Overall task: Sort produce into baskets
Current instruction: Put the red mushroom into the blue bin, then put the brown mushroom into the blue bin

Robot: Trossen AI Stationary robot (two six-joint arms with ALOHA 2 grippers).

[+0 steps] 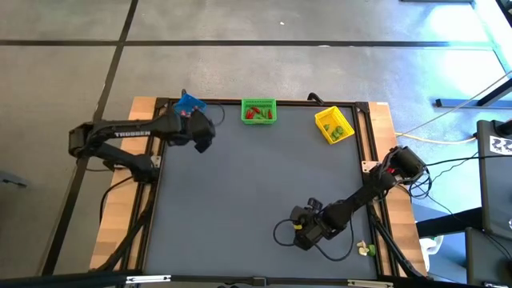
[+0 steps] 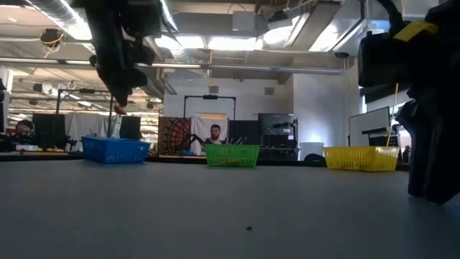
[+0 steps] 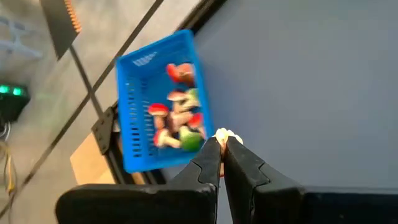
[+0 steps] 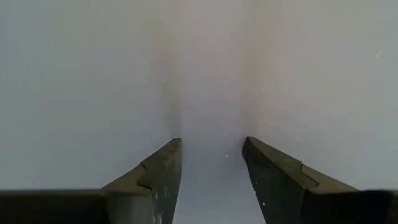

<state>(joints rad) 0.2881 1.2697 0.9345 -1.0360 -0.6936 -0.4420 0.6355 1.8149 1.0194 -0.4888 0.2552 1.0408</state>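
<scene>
Right gripper (image 1: 304, 238): found at the near right part of the dark grey table mat (image 1: 256, 192); its two dark fingers (image 4: 155, 180) are parted with only bare mat seen between them, nothing held.
Loose piece: a tiny whitish-green piece of produce (image 1: 366, 250) is seen just inside the mat's near right edge, beside the right arm; its kind cannot be made out.
Open room: the middle of the mat is bare between the near right gripper and the far row of baskets.
Left gripper (image 3: 222, 144): held above the near edge of the blue slatted plastic basket (image 1: 189, 104) at the far left corner; the fingers are pressed together on a small whitish piece (image 3: 222, 135), only its tip visible past the fingertips.
Writing: white lettering is seen on the left arm, partly readable as "TROSSEN".
Blue basket contents: red, green and whitish toy pieces (image 3: 177, 118) are piled inside.
Green slatted basket (image 1: 258, 110): placed at the far edge, centre, with red and green pieces inside.
Yellow slatted basket (image 1: 334, 125): set askew near the far right corner, with green pieces inside.
Background: a person (image 2: 214, 134) is partly hidden behind the green basket in the low view.
</scene>
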